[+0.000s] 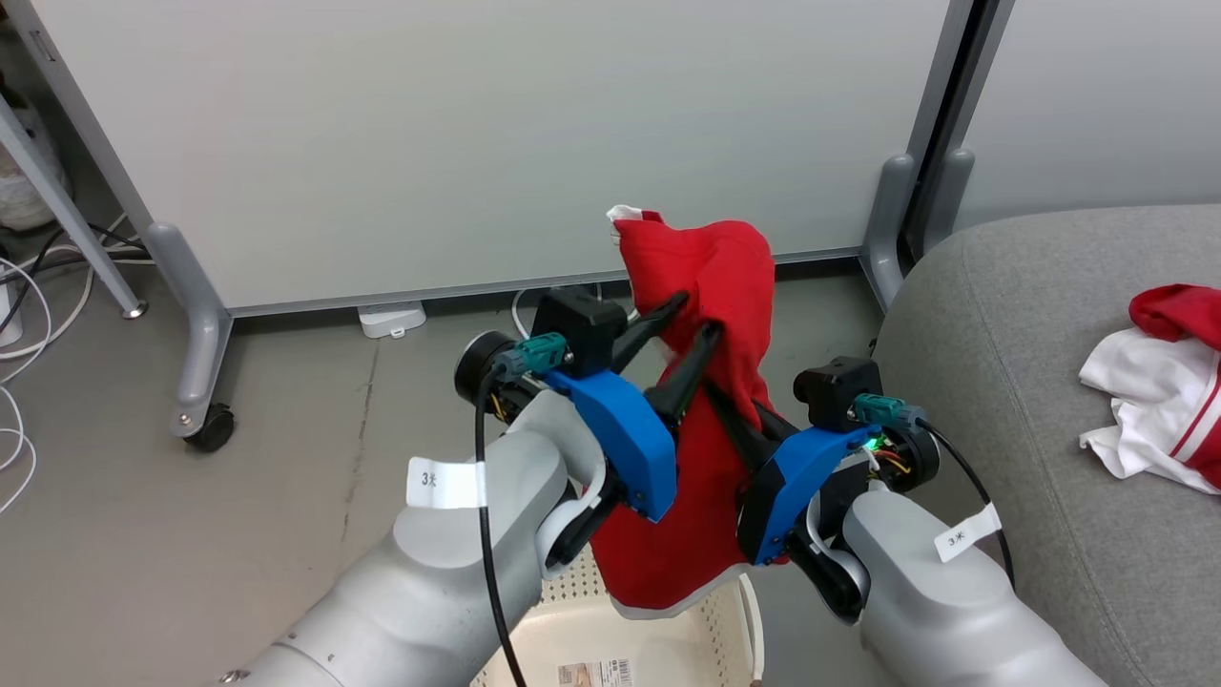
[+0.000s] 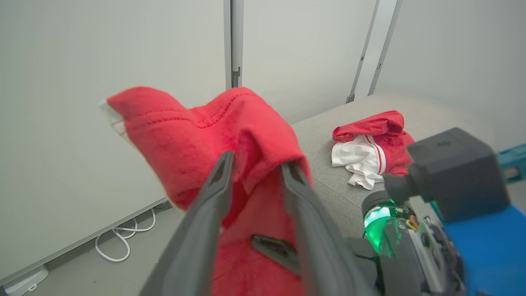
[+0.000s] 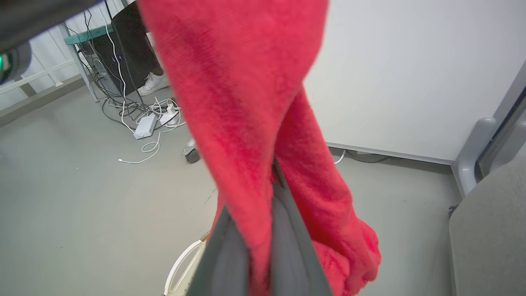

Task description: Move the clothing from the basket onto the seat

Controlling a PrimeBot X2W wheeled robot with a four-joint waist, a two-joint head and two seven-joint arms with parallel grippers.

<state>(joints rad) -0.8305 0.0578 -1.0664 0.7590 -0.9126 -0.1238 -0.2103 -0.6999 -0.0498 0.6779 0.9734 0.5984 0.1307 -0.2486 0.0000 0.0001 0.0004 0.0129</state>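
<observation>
A plain red garment [image 1: 706, 277] with a white hem hangs in the air above the cream perforated basket [image 1: 725, 620]. My right gripper [image 1: 725, 405] is shut on its middle; in the right wrist view the cloth [image 3: 238, 82] is pinched between the closed fingers [image 3: 273, 172]. The left gripper [image 1: 697, 314] stands open at the garment's upper part, and the fabric [image 2: 185, 135] drapes over its parted fingertips [image 2: 257, 164]. A red and white garment [image 1: 1159, 382] lies crumpled on the grey seat [image 1: 1030, 382] to the right, also seen in the left wrist view [image 2: 370, 148].
White partition panels on grey wheeled feet [image 1: 200, 382] stand just behind the work. A white power strip [image 1: 391, 320] lies at the panel's base and loose cables [image 1: 19, 315] lie on the floor at the left. More cables and a person's white shoe [image 3: 152, 84] lie further off.
</observation>
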